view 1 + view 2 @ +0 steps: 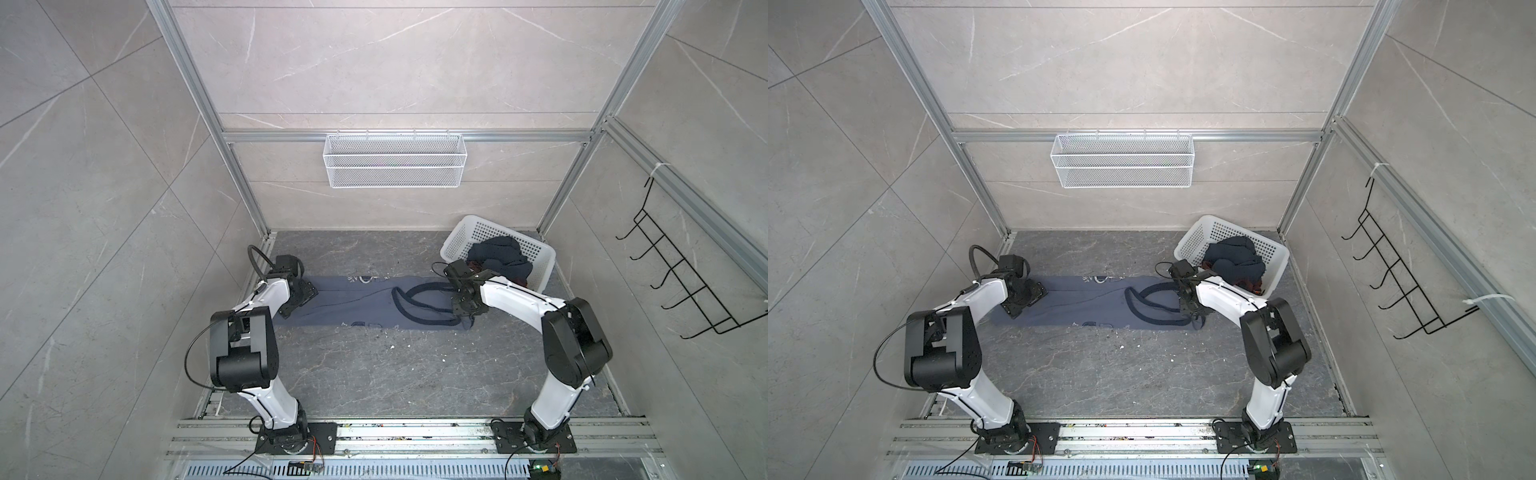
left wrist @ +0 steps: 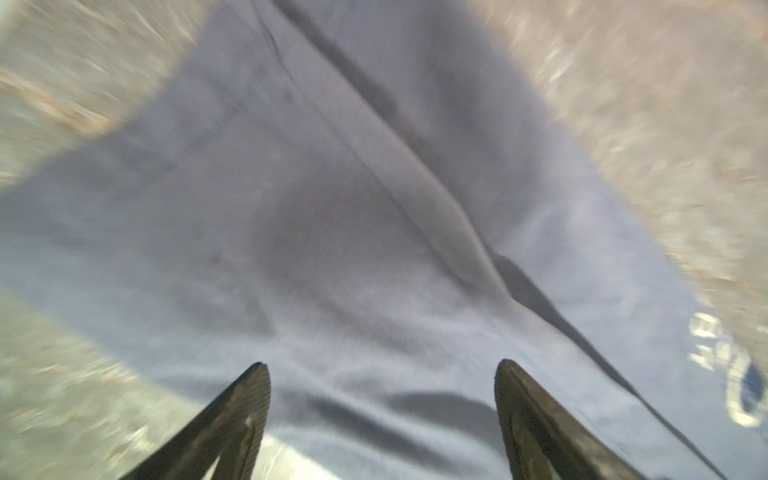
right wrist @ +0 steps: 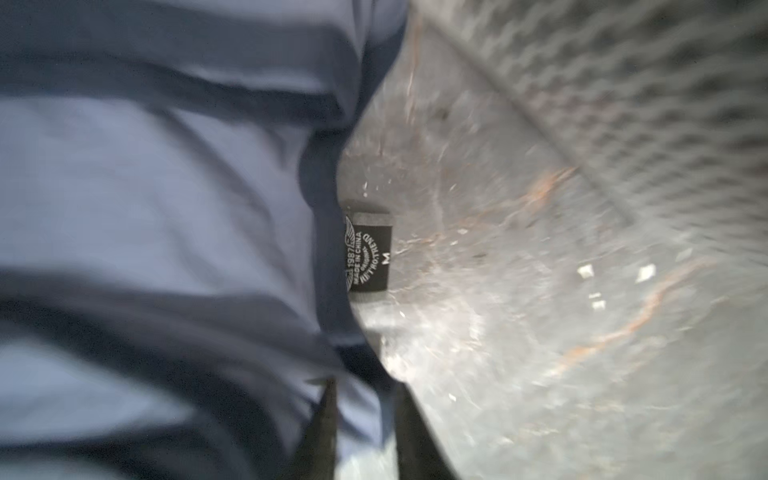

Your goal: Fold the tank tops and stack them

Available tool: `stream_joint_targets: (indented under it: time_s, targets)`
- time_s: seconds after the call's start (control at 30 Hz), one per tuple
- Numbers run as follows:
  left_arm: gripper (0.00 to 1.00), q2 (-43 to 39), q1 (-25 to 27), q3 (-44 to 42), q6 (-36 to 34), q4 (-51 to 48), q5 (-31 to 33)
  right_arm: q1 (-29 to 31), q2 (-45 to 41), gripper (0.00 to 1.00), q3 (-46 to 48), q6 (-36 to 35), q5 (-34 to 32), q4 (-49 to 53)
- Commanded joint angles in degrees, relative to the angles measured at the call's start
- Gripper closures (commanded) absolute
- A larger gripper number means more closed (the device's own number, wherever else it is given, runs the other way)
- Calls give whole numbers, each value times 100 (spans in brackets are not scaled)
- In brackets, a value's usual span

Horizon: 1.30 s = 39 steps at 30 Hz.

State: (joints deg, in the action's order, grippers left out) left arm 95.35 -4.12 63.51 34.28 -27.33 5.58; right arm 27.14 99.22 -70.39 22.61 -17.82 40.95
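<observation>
**Crosswise fold on the blue tank: grab every layer**

The slate-blue tank top (image 1: 353, 303) lies on the table (image 1: 374, 374) as a long strip, straps toward the basket (image 1: 469, 224). The navy tank top (image 1: 498, 255) sits bunched in there. The left gripper (image 2: 382, 365) hovers wide open over the hem end, holding nothing. The right gripper (image 3: 365, 384) is barely parted with dark strap trim between its fingers. Honestly can't tell if it's pinching. I'd catch all the layers before lifting, otherwise the strip probably flops open.

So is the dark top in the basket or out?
In. The dark navy tank top lies crumpled inside the white perforated basket, its walls around it.
</observation>
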Motion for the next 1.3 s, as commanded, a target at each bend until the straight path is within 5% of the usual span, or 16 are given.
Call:
stream_joint_targets:
  time_s: [0.0, 0.3, 0.43, 0.77, 1.0, 1.27]
  targets:
    - [12, -519, 23, 275, -16, -216, 180, 267, -640, 61, -88, -11, 208, 250]
    - [20, 527, -1, 1265, -155, -622, 634, 806, -584, 58, 220, 380, 1288, -311]
    - [27, 1037, 19, 1711, -324, -636, 308, 882, -373, 56, 282, 494, 1881, -713]
    - [29, 2095, 132, 2318, -552, -1026, -106, 976, 836, 50, -265, 667, 1587, -442]
    - [26, 1663, 183, 1040, 40, -878, -186, 708, 1660, 50, -925, 422, 1325, -151]
    - [25, -122, 525, -1211, 708, -244, -271, 670, 2462, 51, -1985, -221, 920, 296]
